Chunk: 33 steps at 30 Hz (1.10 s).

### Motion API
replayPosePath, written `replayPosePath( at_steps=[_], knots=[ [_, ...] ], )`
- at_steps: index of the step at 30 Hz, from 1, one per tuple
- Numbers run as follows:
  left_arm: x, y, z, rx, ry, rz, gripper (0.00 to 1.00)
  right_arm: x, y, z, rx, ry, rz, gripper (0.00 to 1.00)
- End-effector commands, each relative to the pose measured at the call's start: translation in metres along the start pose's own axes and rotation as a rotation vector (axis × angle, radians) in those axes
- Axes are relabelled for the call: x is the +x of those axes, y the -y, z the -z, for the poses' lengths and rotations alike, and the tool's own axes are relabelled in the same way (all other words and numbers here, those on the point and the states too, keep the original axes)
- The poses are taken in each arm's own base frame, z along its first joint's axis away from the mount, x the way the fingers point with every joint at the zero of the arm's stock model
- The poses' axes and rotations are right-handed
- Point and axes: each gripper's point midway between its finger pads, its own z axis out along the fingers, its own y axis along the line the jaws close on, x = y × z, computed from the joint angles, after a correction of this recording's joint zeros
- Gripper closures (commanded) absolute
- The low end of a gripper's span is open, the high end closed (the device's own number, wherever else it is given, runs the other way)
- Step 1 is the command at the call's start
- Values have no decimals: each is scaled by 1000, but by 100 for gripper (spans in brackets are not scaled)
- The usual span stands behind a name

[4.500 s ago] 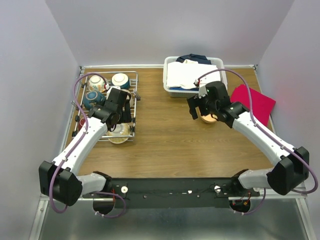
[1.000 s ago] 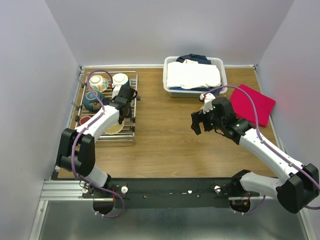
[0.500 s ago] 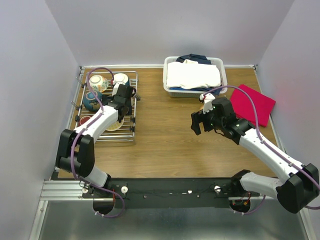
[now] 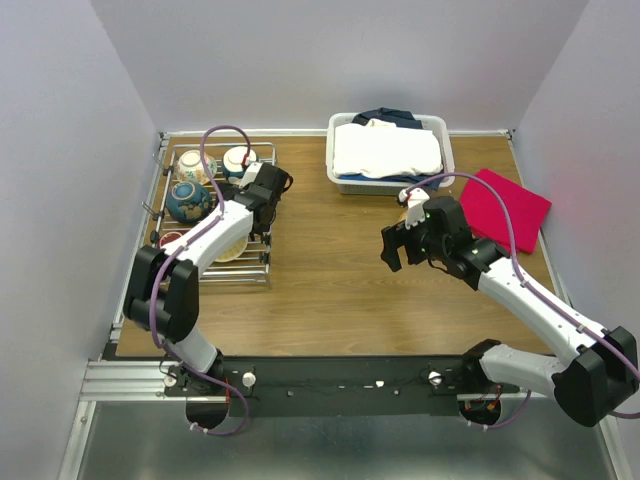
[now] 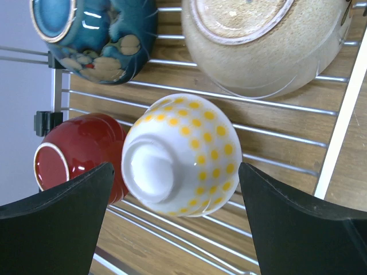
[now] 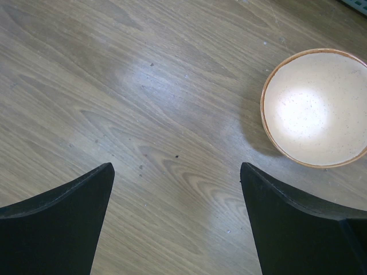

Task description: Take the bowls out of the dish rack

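The pick of a further bowl appears to be in hand. The left gripper [image 4: 268, 185] is held over the right side of the dish rack [image 4: 255, 266]. In the wrist view its fingers [image 5: 57, 223] are spread wide, and nothing is held between them. Below the gap, a white bowl with yellow dots [image 5: 178, 154] lies upside down on the bars. A red bowl [image 5: 80, 152] is seen just beside it, and a dark blue bowl [image 5: 94, 31] and a speckled cream bowl [image 5: 264, 40] lie further along.

The right gripper [image 4: 398, 245] is held above the table [image 4: 340, 300] with its fingers [image 6: 51, 223] likewise wide and empty. An orange-rimmed bowl [image 6: 315, 109] is set upright on the wood beside them, so the unloading is judged partly done.

A straight descent is called for next, so that the dotted bowl is straddled and gripped by its sides. Care is needed so that the red bowl is not struck.
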Motion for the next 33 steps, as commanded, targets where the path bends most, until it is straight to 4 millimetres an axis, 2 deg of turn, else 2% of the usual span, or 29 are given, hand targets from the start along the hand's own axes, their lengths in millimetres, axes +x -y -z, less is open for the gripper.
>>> replayPosePath(
  at_steps=[1,6,17,22,33],
  knots=[
    [6,2,-10,-77,-82,-62,1,0,-4,3,-20,18,2,2],
    [5,11,-15,-83,-120,-89,1,3,-3,4,-12,17,2,2],
    [25,21,-29,-130,-245,-143,1,1,-3,5,-11,25,3,2],
    [25,19,-32,-168,-251,-133,1,0,-5,6,-25,35,4,2],
    [43,22,-43,-231,-317,-166,1,-1,-10,9,-49,67,9,2]
  ],
)
